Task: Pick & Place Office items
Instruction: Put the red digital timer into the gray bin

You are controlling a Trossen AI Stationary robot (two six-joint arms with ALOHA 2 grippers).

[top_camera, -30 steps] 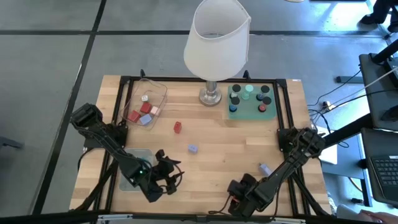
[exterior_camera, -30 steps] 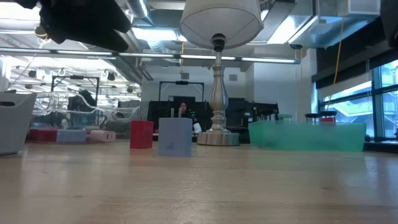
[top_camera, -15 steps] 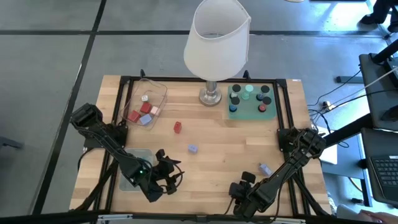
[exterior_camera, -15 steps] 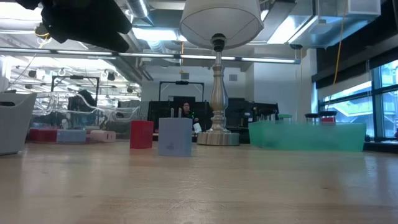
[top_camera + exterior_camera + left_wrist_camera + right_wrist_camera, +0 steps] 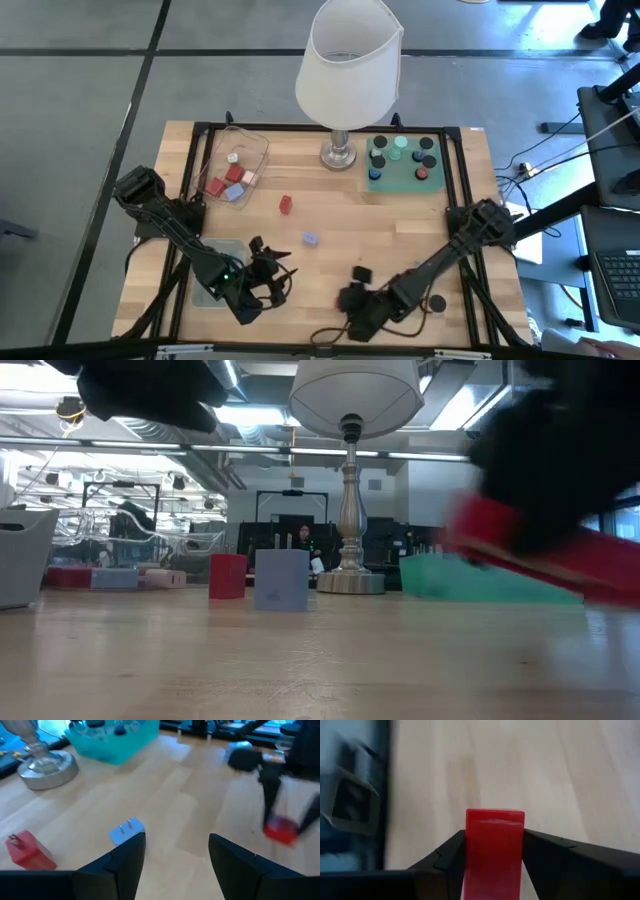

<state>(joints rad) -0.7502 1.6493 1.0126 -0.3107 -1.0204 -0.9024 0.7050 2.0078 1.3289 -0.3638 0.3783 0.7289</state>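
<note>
My right gripper (image 5: 356,285) hovers near the table's near edge, right of centre, shut on a red block (image 5: 494,845). The same red block (image 5: 280,830) shows blurred in the left wrist view. My left gripper (image 5: 272,275) waits open at the near left, with nothing between its fingers (image 5: 131,851). A second red block (image 5: 286,204) and a lavender block (image 5: 310,239) stand on the wood mid-table. A black cap (image 5: 436,303) lies beside the right arm. My right gripper pinches the red block between its two fingers, one on each of two opposite sides (image 5: 470,852). The block's free end (image 5: 494,817) sticks out past the fingertips. The fingers slant down from the table's right. In the low view the block (image 5: 500,545) shows above the tabletop, blurred.
A clear tray (image 5: 262,150) with several blocks sits far left. A green mat (image 5: 388,180) with caps lies far right, and the white-shaded lamp (image 5: 348,60) stands between them. A grey-blue bin (image 5: 210,262) lies under the left arm.
My right gripper has swung from the near edge toward the table's left and a little toward the far edge, turning as it went. It has come into the low view as a blur with the red block. The black cap now shows beside its arm.
</note>
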